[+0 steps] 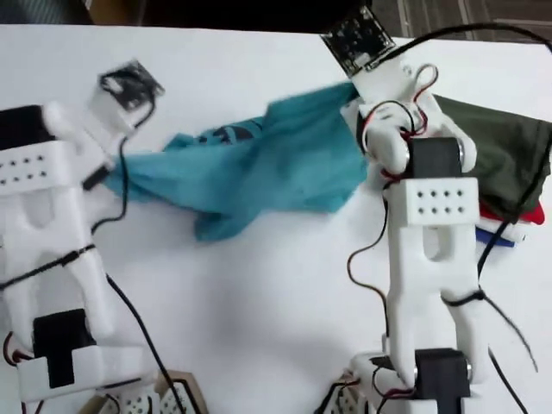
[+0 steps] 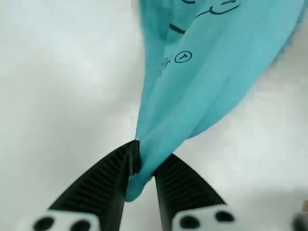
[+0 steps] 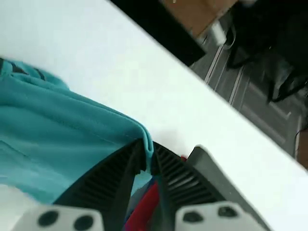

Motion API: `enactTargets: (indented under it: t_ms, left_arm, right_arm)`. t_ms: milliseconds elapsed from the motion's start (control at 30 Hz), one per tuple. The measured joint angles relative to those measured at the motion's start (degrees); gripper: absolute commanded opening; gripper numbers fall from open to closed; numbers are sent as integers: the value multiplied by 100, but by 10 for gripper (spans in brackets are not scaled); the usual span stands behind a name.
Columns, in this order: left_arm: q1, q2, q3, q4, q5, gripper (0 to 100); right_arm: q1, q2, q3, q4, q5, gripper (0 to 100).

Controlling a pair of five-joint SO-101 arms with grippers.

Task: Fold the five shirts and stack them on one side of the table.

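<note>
White table; teal shirt stretched across its middle between the two arms, bunched, not flat; stack of shirts just beside the right arm at the table edge, dark green on top, red, white and blue edges showing under it; left gripper pinching one gathered end of the teal shirt; right gripper pinching the opposite hem, near the stack.

One teal shirt, perhaps four stacked shirts, two arms.
</note>
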Motion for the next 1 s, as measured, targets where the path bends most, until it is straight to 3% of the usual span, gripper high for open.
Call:
enactTargets:
  t_ms: [333,767,1000]
  left_arm:
    - [-677,-193,-1354,176,0,25]
    - [-914,-2303,-1556,193,132,25]
    - [-941,-2963,-1609,211,132,25]
  right_arm:
    - [-158,-800,-1187,0,0,20]
    - [-158,-2180,-1996,413,9,20]
    - [-167,-2831,-2198,316,738,20]
